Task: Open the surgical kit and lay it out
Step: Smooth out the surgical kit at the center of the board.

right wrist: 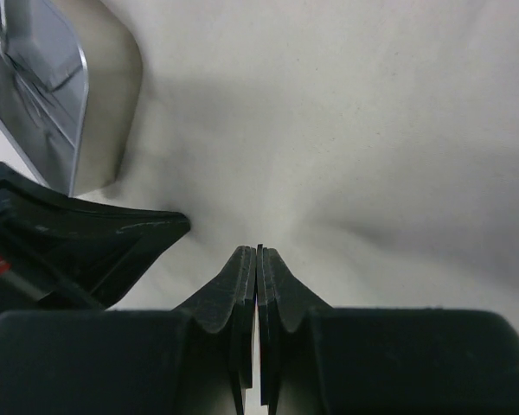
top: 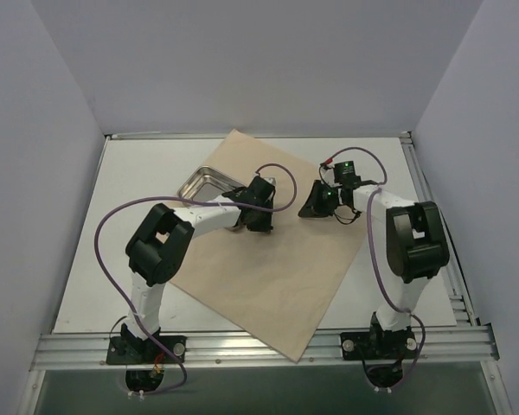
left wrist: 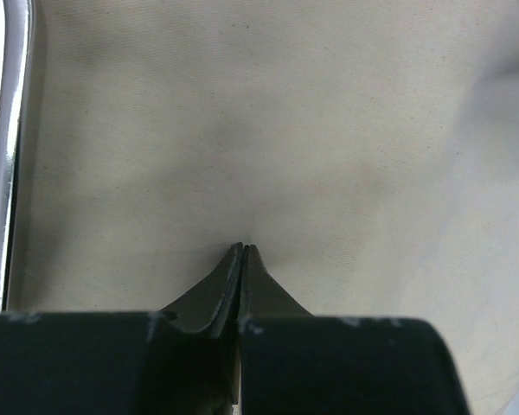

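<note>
Top view: tan wrap sheet [top: 277,277] lies open and flat on the white table [top: 138,173], turned like a diamond, with corners at roughly 12, 3, 6 and 9 o'clock. The 6 o'clock corner reaches the near rail between the two arm bases. Steel tray [top: 201,181] sits on the sheet at about 10 o'clock from the sheet's middle, near its upper left edge, and part of it is hidden by the left arm. Left gripper [top: 258,216] is just at 4 o'clock of the tray, pointing down at the sheet. Right gripper [top: 314,206] is near it at 3 o'clock, also over the sheet, and the two are not touching. Left wrist view: left gripper [left wrist: 244,249] has its jaws pressed together, tips right at the cloth; can't tell if a fold is pinched. The tray's shiny rim [left wrist: 9,130] runs along 9 o'clock of that view. Right wrist view: right gripper [right wrist: 258,251] also has its jaws together, tips on or just over the sheet [right wrist: 346,130], which shows soft creases around them; a pinch is not clear. The tray [right wrist: 35,86] is at 10 o'clock and the black body of the left gripper [right wrist: 69,242] at 9 o'clock. A purple cable [top: 104,251] loops off the left arm and another [top: 374,251] runs down the right arm.
</note>
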`<state>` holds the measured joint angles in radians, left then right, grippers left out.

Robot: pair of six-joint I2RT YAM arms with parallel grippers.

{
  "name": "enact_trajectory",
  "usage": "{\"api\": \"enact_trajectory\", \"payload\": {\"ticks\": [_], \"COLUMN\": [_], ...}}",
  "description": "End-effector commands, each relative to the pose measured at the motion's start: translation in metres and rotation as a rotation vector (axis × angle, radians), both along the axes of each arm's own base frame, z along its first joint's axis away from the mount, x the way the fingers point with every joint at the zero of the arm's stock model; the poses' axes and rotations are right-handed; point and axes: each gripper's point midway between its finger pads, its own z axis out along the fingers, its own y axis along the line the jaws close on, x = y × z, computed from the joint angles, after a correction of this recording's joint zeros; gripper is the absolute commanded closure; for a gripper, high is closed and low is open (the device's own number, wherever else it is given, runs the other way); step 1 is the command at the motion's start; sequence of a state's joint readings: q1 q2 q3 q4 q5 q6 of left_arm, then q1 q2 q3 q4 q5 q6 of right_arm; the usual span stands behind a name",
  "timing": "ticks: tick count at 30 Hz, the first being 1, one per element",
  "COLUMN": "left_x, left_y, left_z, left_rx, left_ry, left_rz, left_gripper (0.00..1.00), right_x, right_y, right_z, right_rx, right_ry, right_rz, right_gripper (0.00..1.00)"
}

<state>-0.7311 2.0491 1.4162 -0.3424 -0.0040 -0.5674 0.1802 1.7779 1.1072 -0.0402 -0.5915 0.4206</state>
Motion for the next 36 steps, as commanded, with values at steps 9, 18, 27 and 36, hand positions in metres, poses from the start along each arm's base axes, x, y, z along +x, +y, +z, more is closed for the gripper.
{"api": "enact_trajectory", "payload": {"ticks": [9,18,27,36], "left_x": [0.002,-0.002,-0.005,-0.021], "left_y": [0.002,0.007,0.006,0.03], "left_z": [-0.006,-0.013,0.017,0.026], "left_rx": [0.007,0.029,0.003,0.044], "left_ry": [0.017,0.037,-0.008,-0.032], "left_rz": [0.009,0.014,-0.006,0.007], "left_gripper": [0.98,0.98,0.98,0.98], "right_x": [-0.041,-0.107,-0.101,-0.104], "right_y": [0.024,-0.038,0.016,0.11], "right_z": [-0.061,-0.07,0.031,0.015], "right_rx": [0.05,-0.218,-0.058,0.044], "right_ry": [0.15,0.257,0.032,-0.007], "right_rz": [0.054,-0.05,0.096,0.224], "right_gripper": [1.0,1.0,1.0,1.0]}}
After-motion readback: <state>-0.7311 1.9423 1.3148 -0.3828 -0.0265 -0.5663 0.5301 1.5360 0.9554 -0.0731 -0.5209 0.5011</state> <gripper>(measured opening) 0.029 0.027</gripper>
